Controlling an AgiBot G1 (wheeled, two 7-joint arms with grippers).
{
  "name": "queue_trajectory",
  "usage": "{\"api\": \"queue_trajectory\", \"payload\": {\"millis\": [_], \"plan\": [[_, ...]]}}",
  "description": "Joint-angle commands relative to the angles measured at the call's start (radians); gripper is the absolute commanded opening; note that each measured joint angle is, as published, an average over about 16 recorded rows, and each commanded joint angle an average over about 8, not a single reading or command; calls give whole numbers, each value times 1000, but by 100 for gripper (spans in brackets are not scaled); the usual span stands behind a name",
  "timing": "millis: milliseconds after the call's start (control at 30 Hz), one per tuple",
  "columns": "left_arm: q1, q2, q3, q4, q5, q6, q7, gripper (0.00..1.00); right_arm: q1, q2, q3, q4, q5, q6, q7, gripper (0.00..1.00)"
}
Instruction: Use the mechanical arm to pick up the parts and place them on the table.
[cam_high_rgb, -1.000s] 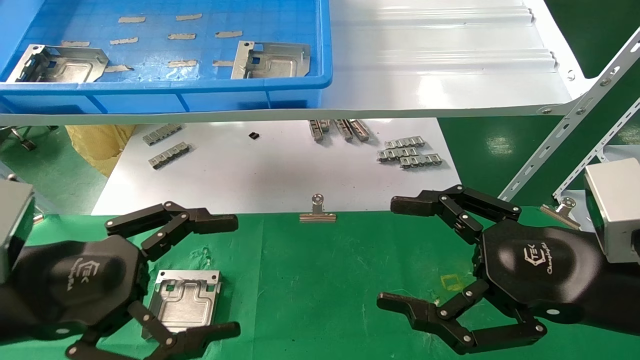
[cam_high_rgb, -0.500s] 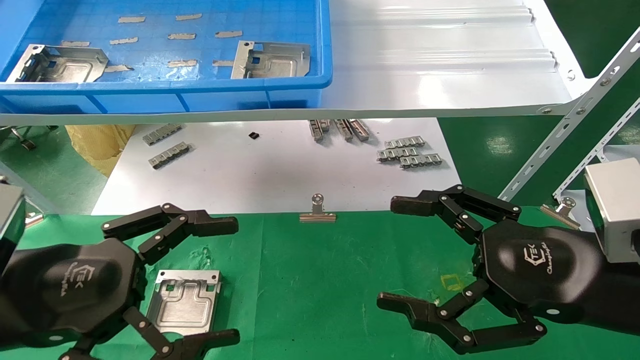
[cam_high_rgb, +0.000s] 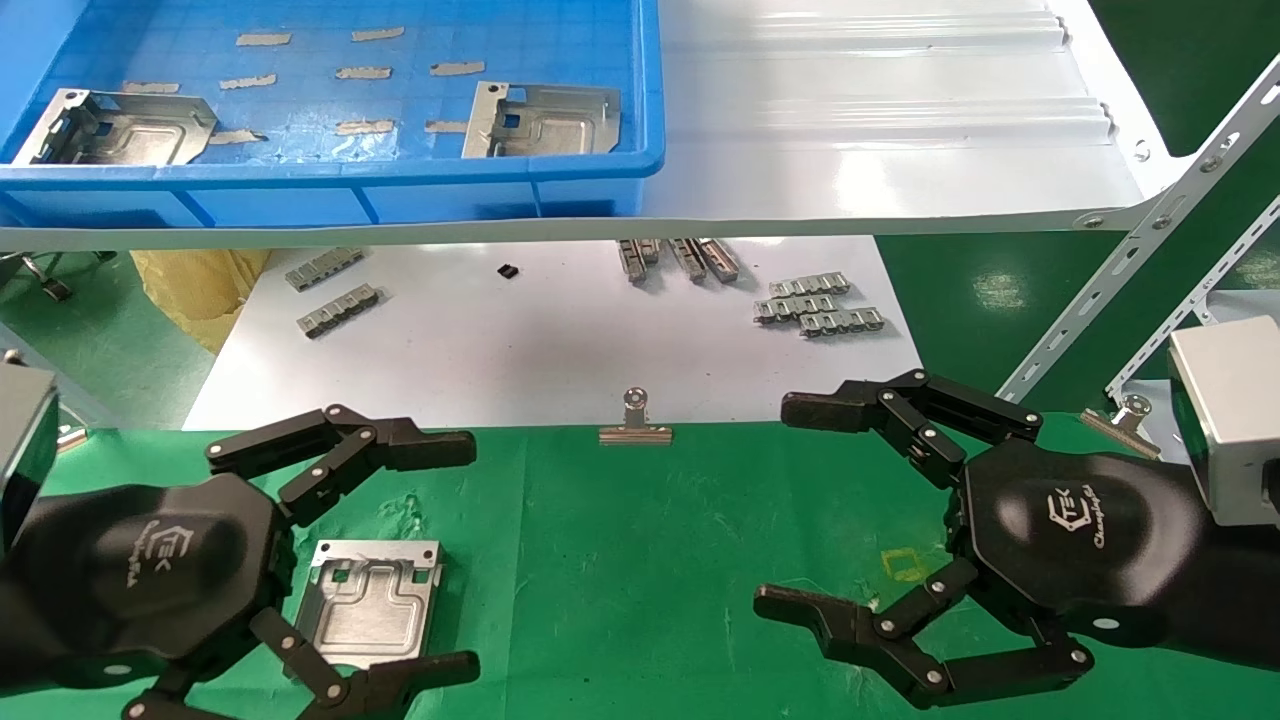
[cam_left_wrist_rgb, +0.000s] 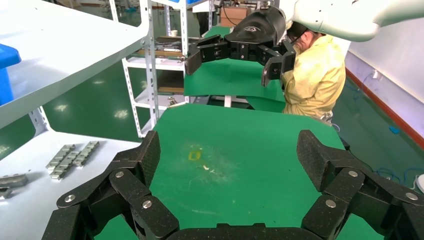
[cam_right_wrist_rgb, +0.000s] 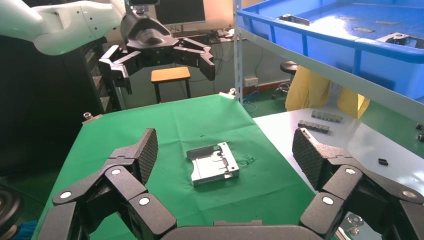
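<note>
Left gripper (cam_high_rgb: 385, 555) hangs over the near-left of the table (cam_high_rgb: 640, 530), fingers spread wide, holding nothing. One plate (cam_high_rgb: 368, 602) lies flat on the green cloth well below those fingers; no finger touches it. It looks set down already.

Two more plates wait in the blue bin (cam_high_rgb: 400, 190) on the shelf (cam_high_rgb: 880, 150): one at its left end (cam_high_rgb: 115, 128), one near its right wall (cam_high_rgb: 542, 120).

Likely next: clear the shelf edge, then reach into the bin.

Right gripper (cam_high_rgb: 850, 520) idle, fingers spread, empty, over the near-right cloth.
</note>
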Motion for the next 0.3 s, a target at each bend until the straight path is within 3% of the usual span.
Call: {"api": "queue_trajectory", "payload": {"millis": [33,300], "plan": [[-1,0,1,1,1,0,0,100,0,0,0,0,0,0,0,100],[-2,1,2,3,1,1,1,100,0,0,0,0,0,0,0,100]]}}
